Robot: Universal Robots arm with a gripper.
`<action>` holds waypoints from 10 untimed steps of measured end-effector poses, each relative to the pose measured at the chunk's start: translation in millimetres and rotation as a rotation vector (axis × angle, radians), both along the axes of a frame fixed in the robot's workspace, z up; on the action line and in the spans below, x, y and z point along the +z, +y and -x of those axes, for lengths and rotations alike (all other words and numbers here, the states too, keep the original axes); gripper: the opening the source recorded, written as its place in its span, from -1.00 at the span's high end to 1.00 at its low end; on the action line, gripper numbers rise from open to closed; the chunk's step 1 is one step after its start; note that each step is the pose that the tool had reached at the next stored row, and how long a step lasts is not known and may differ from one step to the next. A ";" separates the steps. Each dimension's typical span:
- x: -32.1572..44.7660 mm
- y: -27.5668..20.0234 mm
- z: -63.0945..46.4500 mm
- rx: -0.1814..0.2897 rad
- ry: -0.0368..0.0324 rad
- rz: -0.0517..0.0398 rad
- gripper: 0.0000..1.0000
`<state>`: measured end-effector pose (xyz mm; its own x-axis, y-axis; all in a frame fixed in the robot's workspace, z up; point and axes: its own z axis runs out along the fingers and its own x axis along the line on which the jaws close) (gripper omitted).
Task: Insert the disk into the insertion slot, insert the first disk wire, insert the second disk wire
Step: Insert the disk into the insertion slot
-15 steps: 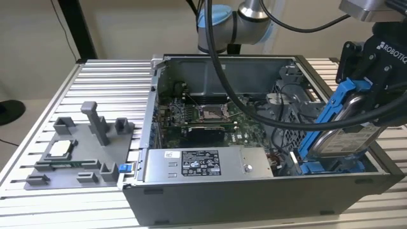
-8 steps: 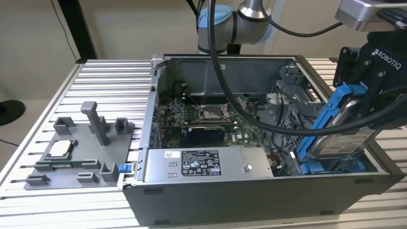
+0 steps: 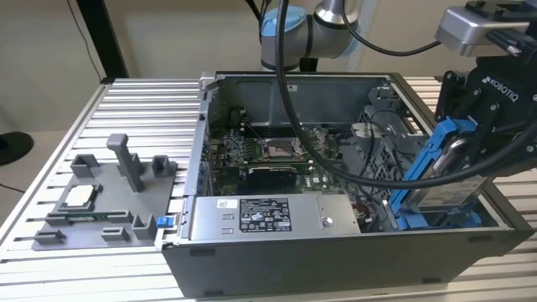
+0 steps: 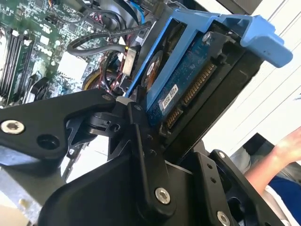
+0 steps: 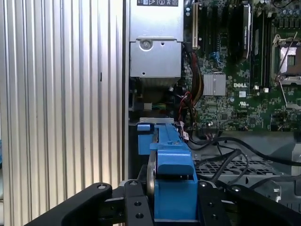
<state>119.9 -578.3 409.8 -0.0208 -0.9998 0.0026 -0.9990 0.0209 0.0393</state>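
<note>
We count one disk (image 3: 449,182), one open computer case (image 3: 336,267), one power-supply box (image 3: 268,217), one motherboard (image 3: 268,151), one grey fixture plate (image 3: 97,204) on one ribbed surface (image 3: 138,104), and one robot arm (image 3: 290,31).

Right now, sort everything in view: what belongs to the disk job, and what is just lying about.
Job: disk, gripped by the claw; slot, at the disk's lower end.

Lying about: power supply; motherboard; grey fixture tray on the table; a person's arm.
</note>
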 end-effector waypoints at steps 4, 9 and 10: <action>-7.1 1.1 0.0 0.000 0.0000 0.0003 1.00; -15.9 1.7 -0.1 0.000 0.0005 0.0002 1.00; -17.2 1.8 -0.2 0.000 0.0005 0.0001 1.00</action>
